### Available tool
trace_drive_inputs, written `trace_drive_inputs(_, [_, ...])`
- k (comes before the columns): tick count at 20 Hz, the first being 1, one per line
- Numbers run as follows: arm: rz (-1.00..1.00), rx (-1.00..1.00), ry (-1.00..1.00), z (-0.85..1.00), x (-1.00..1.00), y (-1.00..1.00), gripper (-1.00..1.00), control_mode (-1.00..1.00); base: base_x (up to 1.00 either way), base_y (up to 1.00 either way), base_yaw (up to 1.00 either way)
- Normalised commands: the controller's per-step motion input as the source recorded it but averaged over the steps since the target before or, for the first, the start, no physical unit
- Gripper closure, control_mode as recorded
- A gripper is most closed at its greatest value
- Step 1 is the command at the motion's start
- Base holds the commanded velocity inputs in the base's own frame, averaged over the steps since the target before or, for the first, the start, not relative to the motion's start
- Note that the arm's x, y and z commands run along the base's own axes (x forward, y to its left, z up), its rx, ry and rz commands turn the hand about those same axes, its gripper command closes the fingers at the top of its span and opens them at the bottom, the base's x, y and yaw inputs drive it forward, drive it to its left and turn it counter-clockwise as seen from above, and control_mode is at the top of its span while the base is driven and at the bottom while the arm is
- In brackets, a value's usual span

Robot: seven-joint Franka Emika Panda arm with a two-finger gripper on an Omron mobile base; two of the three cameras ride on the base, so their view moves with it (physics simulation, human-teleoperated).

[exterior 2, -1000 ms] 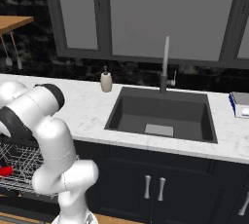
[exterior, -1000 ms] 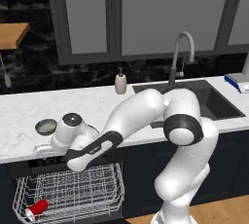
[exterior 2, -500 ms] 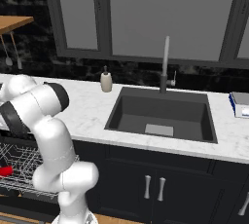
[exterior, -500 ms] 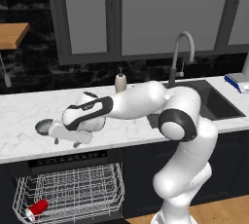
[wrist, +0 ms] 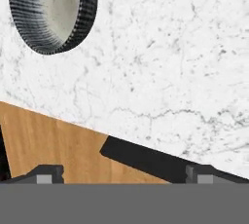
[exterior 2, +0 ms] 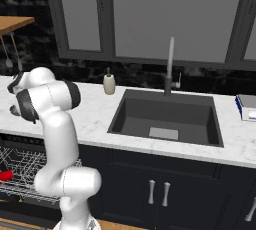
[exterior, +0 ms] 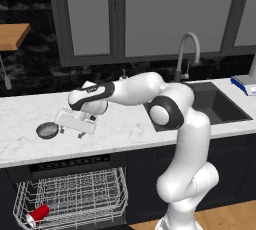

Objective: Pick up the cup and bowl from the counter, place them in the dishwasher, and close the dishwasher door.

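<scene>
Arm stretched left and folded low, hand tilted downward. Gripper (exterior: pixel 71 132) empty, fingertips (wrist: pixel 48 174) spread wide apart.

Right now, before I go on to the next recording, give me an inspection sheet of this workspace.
Surface: white marble counter, dark inset sink.
Job's things: bowl upright on the counter, untouched; cup lying on its side in the dishwasher rack; dishwasher door down, rack pulled out.
Clutter: soap bottle by the sink; blue-edged item at the counter's far right end.
Gripper: gripper above the counter beside the bowl, fingertips apart, holding nothing.
Cables: nothing seen.
Surroundings: faucet, wooden shelf, grey-paned windows, wood floor.
</scene>
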Motion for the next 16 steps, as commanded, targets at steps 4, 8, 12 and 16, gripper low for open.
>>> trace_drive_inputs(4, [0.00,0.00,-0.06,0.00,0.31,-0.01,-1.00,-1.00,0.00,0.00,0.00])
trace_drive_inputs(8, [0.00,-0.05,-0.04,0.00,0.00,0.11,-1.00,-1.00,0.00,0.00,0.00])
trace_drive_inputs(12, [0.00,-0.24,-0.03,0.00,0.04,0.43,-1.00,-1.00,0.00,0.00,0.00])
trace_drive_inputs(16, [0.00,-0.17,-0.02,-0.02,0.09,0.25,-1.00,-1.00,0.00,0.00,0.00])
